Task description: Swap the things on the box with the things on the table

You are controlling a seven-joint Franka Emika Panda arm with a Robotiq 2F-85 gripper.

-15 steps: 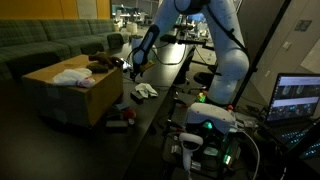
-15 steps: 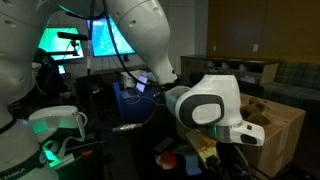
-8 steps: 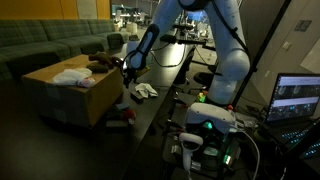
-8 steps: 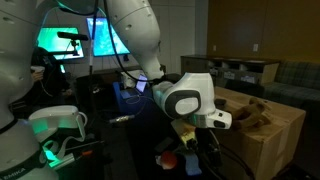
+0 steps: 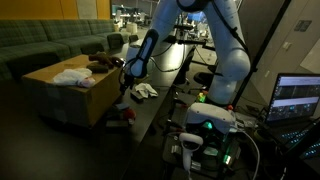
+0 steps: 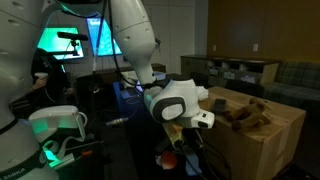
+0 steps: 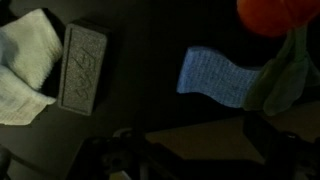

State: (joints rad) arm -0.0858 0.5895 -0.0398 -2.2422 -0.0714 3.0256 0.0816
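Jaws spread wide with nothing between them, the gripper (image 5: 126,88) hangs over the table (image 5: 166,100), just beside the box (image 5: 75,98). On the box's flat top lie a white cloth (image 5: 72,76) and a brown item (image 5: 100,64). In the wrist view the dark tabletop carries a white towel (image 7: 25,60) touching a grey block (image 7: 85,68), a blue cloth (image 7: 215,75), an orange ball (image 7: 275,12) and a green cloth (image 7: 288,72).

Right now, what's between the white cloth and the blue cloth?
In the wrist view, a grey block lies beside the white cloth, then bare black table until the blue cloth.
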